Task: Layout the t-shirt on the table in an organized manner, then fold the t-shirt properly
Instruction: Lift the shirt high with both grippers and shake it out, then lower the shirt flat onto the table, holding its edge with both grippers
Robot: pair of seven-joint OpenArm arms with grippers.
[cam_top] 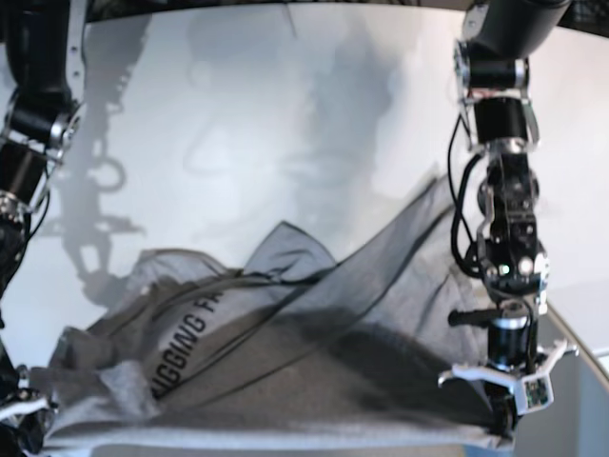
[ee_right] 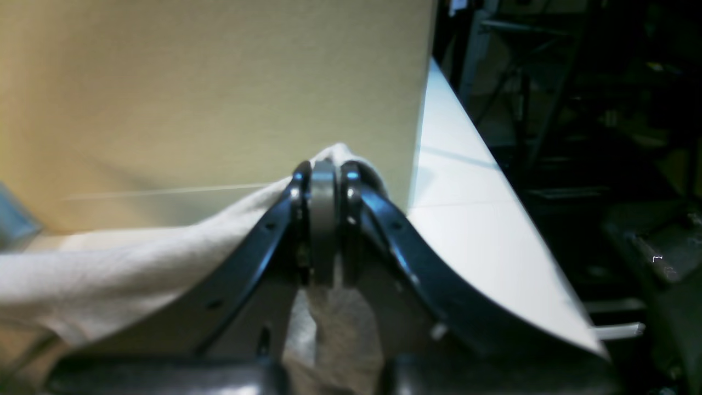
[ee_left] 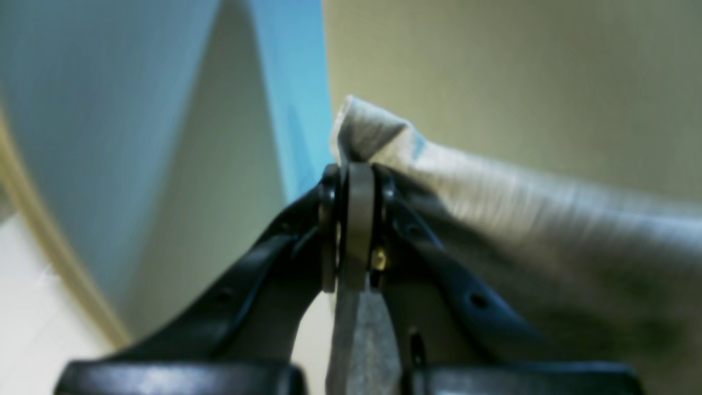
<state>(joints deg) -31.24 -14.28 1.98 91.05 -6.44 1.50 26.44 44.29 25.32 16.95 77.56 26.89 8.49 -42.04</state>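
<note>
The light grey t-shirt (cam_top: 314, 352) hangs rumpled above the white table (cam_top: 238, 114), with its black lettering (cam_top: 186, 347) running diagonally at the left. Its near edge is stretched between my two grippers. My left gripper (cam_top: 504, 419), at the right of the base view, is shut on a pinch of the shirt's corner (ee_left: 373, 131). The fabric trails off to the right (ee_left: 521, 208). My right gripper (ee_right: 323, 170) is shut on the opposite corner, and cloth drapes to the left (ee_right: 137, 263). In the base view it sits at the bottom left edge (cam_top: 19, 414), mostly cut off.
The table's edge (cam_top: 580, 343) runs close behind the left arm, with a grey surface (cam_top: 585, 405) below it. Dark shelving (ee_right: 576, 109) stands beyond the table's rim (ee_right: 471, 230) in the right wrist view. Both arms' upper links (cam_top: 500, 124) rise over the table.
</note>
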